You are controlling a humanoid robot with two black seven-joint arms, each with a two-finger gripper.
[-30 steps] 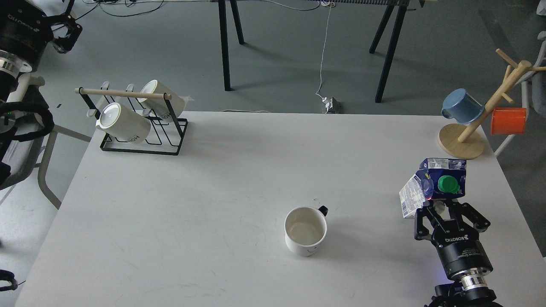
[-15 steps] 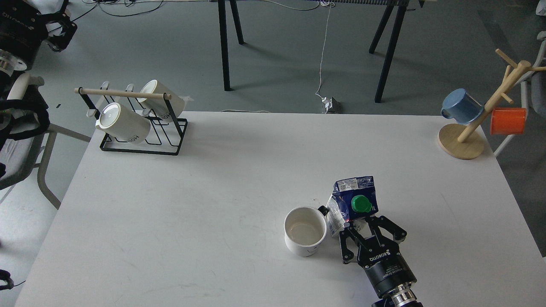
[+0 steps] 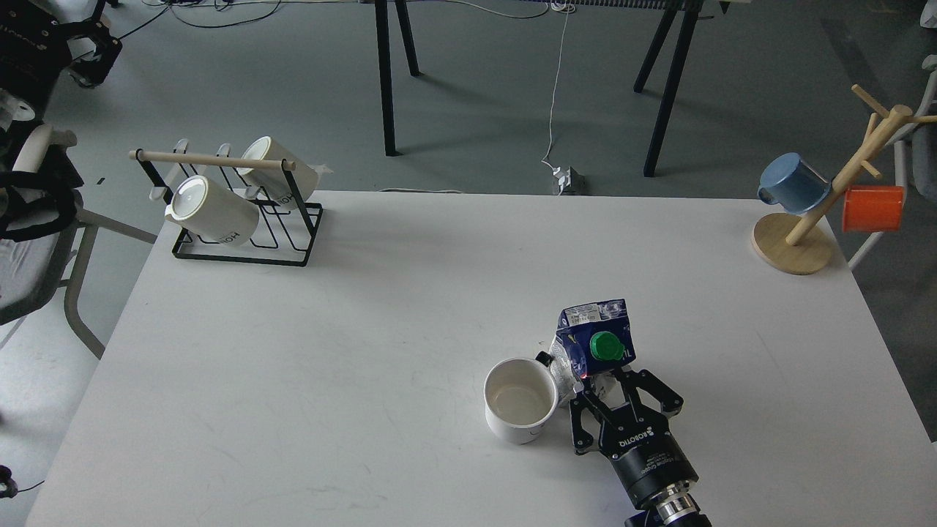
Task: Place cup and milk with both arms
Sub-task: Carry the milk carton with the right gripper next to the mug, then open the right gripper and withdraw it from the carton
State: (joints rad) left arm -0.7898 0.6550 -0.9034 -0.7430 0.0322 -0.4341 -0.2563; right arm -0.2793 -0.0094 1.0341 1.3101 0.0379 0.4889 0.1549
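White table [image 3: 366, 351]: cup [image 3: 520, 400], milk [image 3: 591, 350], mug racks.

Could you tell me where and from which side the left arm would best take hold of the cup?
Probably by its rim and wall on the left side. The cup stands upright and open, so one finger could go inside. The milk and the right gripper crowd its right, where the handle points.

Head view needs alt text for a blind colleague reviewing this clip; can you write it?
The right claw grips a blue milk carton with a green cap, set against a white mug near the front of a white table. A black rack of white mugs stands far left and a wooden mug tree far right.
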